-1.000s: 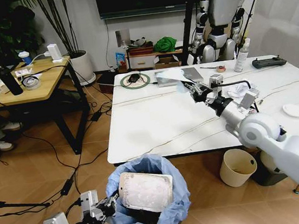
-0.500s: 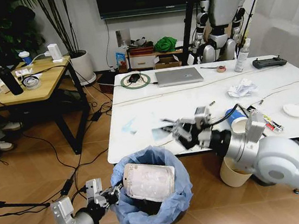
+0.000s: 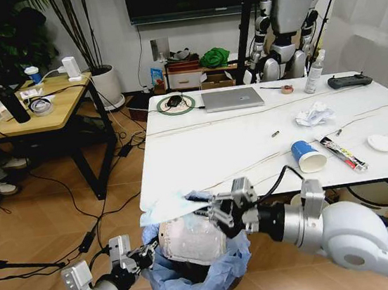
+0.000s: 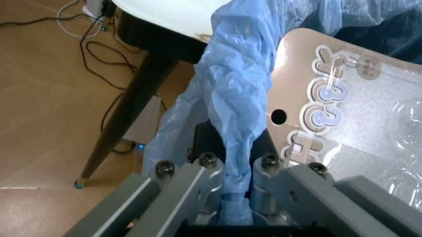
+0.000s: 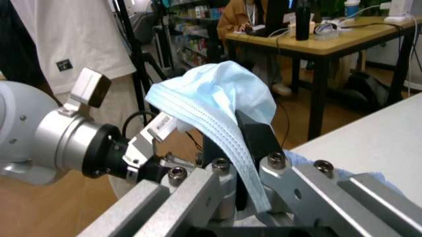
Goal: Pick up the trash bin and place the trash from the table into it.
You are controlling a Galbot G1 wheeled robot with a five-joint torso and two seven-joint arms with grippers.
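Your right gripper [image 3: 220,211] is clamped on a light-blue mask [image 5: 218,101] just over the bin [image 3: 195,272], which your left gripper [image 4: 237,182] holds by the bag rim below the table [image 3: 209,150] edge. Release now and the mask could catch on the clear package [image 3: 192,241] across the mouth and slide to the floor.

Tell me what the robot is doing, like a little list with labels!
left gripper: shut on the blue bag at the rim of the trash bin, held below the table edge
right gripper: shut on a light-blue face mask, above the bin
in the bin: a flat clear package
on the table: blue paper cup, white tissue wad, a wrapper, laptop
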